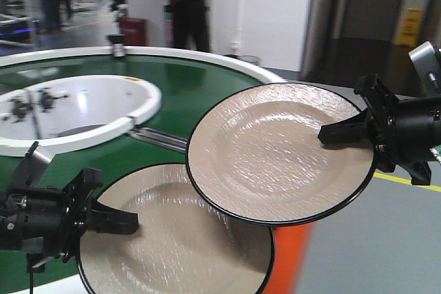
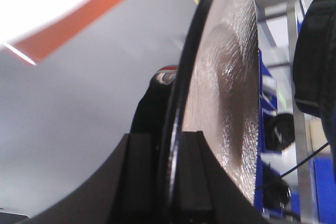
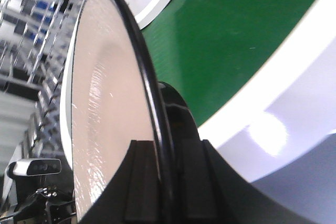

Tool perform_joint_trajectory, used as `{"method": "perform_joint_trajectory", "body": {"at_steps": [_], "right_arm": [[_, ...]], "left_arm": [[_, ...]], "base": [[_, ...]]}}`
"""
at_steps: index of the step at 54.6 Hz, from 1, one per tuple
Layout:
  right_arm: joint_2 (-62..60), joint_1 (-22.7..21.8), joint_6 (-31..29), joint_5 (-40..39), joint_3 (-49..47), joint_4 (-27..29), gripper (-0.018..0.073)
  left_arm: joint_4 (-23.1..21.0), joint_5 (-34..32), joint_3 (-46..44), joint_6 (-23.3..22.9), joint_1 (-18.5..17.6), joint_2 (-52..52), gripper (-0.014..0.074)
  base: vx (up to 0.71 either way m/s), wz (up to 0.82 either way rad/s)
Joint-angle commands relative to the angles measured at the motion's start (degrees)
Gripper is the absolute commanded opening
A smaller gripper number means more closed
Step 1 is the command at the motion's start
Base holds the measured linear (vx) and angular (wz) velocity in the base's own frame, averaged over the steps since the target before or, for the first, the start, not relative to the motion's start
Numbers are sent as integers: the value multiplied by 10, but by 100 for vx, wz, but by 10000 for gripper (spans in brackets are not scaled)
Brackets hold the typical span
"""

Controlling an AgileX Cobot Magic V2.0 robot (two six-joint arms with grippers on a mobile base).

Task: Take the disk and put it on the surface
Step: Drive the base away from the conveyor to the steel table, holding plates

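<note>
Two beige disks with black rims are held in the air. My left gripper [image 1: 128, 222] is shut on the left edge of the lower disk [image 1: 172, 239]. My right gripper [image 1: 325, 135] is shut on the right edge of the upper disk [image 1: 275, 156], which overlaps the lower one. In the left wrist view the disk [image 2: 226, 77] stands edge-on in the left gripper [image 2: 173, 145]. The right wrist view shows the right gripper [image 3: 167, 150] pinching its disk [image 3: 100, 103] by the rim. The glossy, mirror-like surface [image 1: 83, 105] lies inside the green ring at left.
The green conveyor belt [image 1: 186, 87] with its white outer rim [image 1: 207, 55] runs under and behind both disks. An orange panel [image 1: 289, 256] shows below them. Grey floor with a yellow line [image 1: 406, 181] lies right. People [image 1: 187, 5] and a red box [image 1: 134, 31] stand behind.
</note>
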Motion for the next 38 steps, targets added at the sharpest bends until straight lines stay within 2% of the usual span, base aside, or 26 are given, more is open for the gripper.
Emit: {"method": "perform_joint_trajectory", "body": {"at_steps": [1, 20, 38], "right_arm": [[-23, -2, 5, -27, -24, 64, -5], [-23, -2, 5, -27, -24, 64, -5], [-23, -2, 5, -27, -24, 64, -5]], "left_arm": [[-71, 6, -18, -8, -2, -23, -1], [-71, 6, -18, -8, -2, -23, -1], [-71, 6, -18, -8, -2, -23, -1]], "base": [[-17, -71], [-12, -72], [2, -65]]}}
